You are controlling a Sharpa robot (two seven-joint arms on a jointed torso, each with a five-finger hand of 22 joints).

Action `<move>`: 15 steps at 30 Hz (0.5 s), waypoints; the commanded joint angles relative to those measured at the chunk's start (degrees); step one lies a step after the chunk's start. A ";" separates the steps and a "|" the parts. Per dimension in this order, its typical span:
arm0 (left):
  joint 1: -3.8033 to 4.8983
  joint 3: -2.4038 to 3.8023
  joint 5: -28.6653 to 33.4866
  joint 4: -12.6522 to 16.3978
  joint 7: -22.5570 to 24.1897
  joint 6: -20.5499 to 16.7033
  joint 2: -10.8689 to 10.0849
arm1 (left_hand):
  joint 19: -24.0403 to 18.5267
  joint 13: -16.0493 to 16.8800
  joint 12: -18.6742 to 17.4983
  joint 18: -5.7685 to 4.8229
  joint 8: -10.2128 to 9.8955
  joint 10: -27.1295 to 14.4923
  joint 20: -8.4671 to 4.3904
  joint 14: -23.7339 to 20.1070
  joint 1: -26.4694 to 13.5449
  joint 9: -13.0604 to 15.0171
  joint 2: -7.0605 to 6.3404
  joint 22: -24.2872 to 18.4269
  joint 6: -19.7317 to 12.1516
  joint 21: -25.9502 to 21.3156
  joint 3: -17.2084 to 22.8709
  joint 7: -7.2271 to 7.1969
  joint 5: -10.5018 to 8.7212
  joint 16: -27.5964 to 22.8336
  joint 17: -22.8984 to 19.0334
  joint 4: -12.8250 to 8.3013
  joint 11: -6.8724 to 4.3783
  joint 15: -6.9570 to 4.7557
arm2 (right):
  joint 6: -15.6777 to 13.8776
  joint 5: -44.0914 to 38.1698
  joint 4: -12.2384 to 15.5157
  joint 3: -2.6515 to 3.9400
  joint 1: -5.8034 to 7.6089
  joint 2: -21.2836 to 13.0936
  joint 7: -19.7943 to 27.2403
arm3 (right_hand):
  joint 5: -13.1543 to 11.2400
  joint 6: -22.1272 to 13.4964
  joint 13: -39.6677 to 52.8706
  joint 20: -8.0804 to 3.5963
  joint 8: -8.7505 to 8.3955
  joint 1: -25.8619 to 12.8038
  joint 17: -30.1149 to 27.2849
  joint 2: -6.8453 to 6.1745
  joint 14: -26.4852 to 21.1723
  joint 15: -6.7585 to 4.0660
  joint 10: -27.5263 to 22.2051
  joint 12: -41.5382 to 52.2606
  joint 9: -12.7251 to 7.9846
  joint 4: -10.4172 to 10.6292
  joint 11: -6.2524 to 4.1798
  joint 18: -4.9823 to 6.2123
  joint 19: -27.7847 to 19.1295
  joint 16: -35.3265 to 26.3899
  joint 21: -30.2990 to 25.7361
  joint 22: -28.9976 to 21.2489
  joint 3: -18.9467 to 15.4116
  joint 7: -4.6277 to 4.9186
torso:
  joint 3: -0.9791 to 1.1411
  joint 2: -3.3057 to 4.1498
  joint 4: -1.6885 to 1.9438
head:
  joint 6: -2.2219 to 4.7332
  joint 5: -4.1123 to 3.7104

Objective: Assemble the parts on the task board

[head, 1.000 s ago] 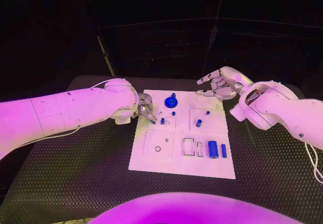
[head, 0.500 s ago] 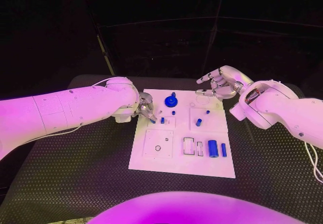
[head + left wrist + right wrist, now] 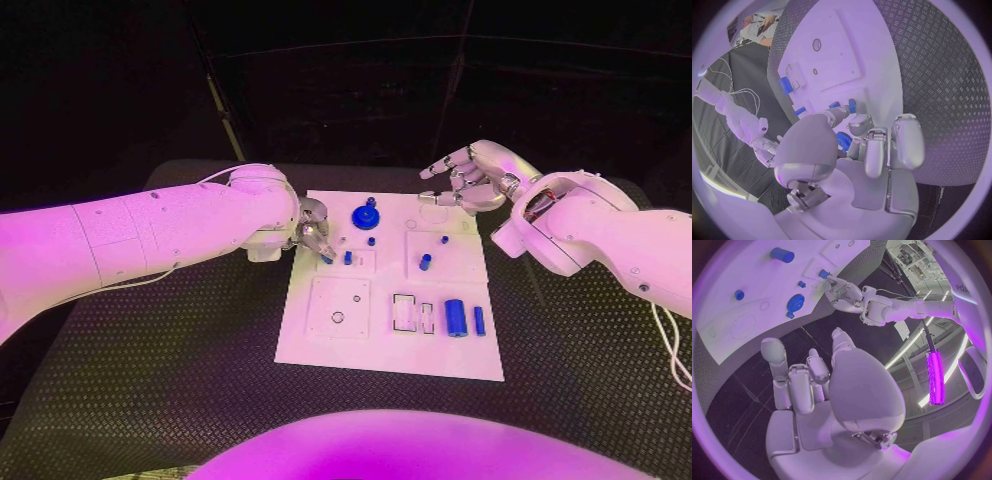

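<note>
Head view: my left hand (image 3: 312, 238) at the task board (image 3: 389, 345)'s 9 o'clock edge, pinching a small blue peg (image 3: 348, 258).

Left wrist: fingertips close on the peg; a tilt could jam it.

Right wrist: my right hand (image 3: 801, 377) loosely curled, holding nothing.

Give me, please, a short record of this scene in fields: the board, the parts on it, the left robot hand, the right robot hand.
board: white task board in the middle of the black table
parts: small blue pieces on the board, among them a round blue knob at the far end and a blue cylinder nearer the robot
left robot hand: at the board's left edge, fingertips on a small blue part
right robot hand: above the board's far right corner, fingers apart, holds nothing
</note>
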 commanded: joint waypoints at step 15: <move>-0.60 -0.49 1.66 -0.70 -0.40 2.54 1.19 | 0.49 1.54 1.33 -0.03 1.31 1.58 -0.44 6.05 -3.98 0.41 0.63 0.76 1.42 0.07 7.04 -1.39 -0.08 0.36 15.09 -6.22 -0.78 -0.68 | 0.30 0.09 0.18 0.03 0.10 0.03 0.28 | 0.28 0.11 0.00 0.01 0.19 -0.19 2.48 0.52 2.94 -0.33 -0.25 -0.13 0.03 0.03 -0.22 0.88 -0.50 -0.38 -0.26 -0.06 -0.27 0.11 | 0.02 0.00 0.03 | -0.01 -0.04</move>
